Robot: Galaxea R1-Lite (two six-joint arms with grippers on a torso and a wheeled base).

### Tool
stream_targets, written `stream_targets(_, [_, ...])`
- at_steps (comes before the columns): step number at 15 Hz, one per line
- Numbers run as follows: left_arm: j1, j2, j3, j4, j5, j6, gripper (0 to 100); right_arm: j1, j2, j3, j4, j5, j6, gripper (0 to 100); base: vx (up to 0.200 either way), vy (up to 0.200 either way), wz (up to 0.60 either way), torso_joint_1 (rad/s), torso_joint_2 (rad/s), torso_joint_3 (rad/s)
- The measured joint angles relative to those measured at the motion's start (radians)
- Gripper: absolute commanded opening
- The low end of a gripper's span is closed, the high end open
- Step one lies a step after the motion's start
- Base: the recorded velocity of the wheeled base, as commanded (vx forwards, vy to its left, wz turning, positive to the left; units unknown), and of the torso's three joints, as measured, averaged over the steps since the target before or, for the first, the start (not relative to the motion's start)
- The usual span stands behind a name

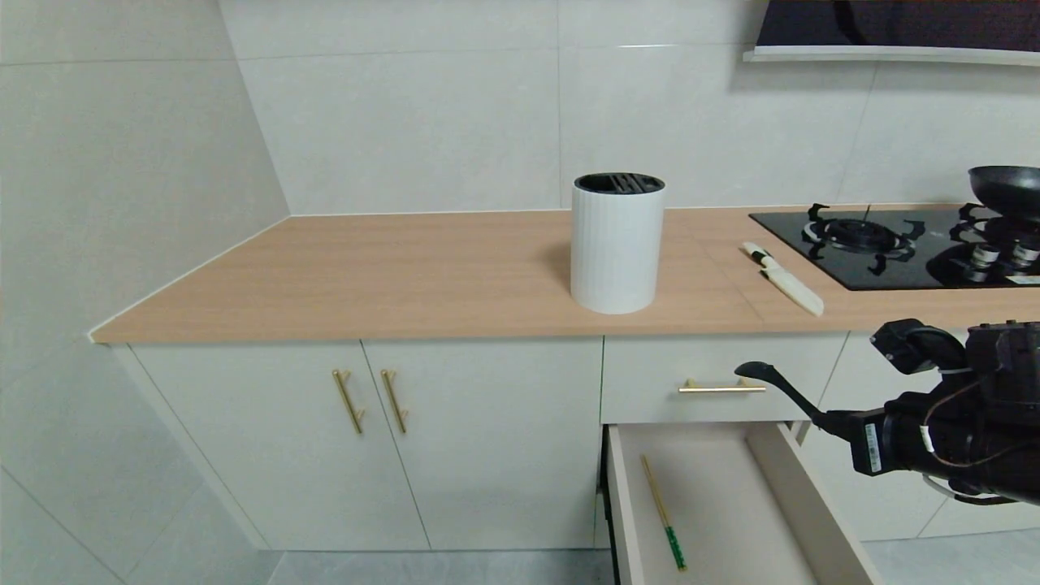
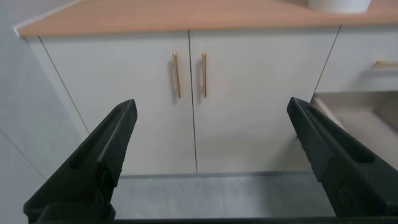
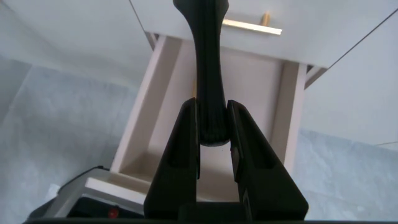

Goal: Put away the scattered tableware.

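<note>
My right gripper (image 1: 829, 421) is shut on the handle of a black spoon-like utensil (image 1: 772, 386), held out over the right side of an open drawer (image 1: 780, 479) below the counter. In the right wrist view the utensil (image 3: 208, 62) runs from the closed fingers (image 3: 186, 137) out over the drawer (image 3: 158, 93). A pair of chopsticks with green ends (image 1: 662, 512) lies inside the drawer. A white-handled knife (image 1: 784, 280) lies on the wooden counter, right of a white cylindrical holder (image 1: 616, 244). My left gripper (image 2: 210, 109) hangs open and empty, facing the cabinet doors (image 2: 249, 93).
A black gas hob (image 1: 894, 244) with a dark pan (image 1: 1007, 187) sits at the counter's right end. Above the open drawer is a shut drawer with a gold handle (image 1: 721, 389). Two cabinet doors with gold handles (image 1: 370, 400) are on the left.
</note>
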Motion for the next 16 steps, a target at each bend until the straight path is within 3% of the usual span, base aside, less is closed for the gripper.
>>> stream_targets(16, [-0.001,0.0,0.0,0.0,0.0,0.0,100,0.002,0.057,0.008,0.0,0.0,-0.002,0,0.0,0.0,0.0,-0.173,0.47,0.298])
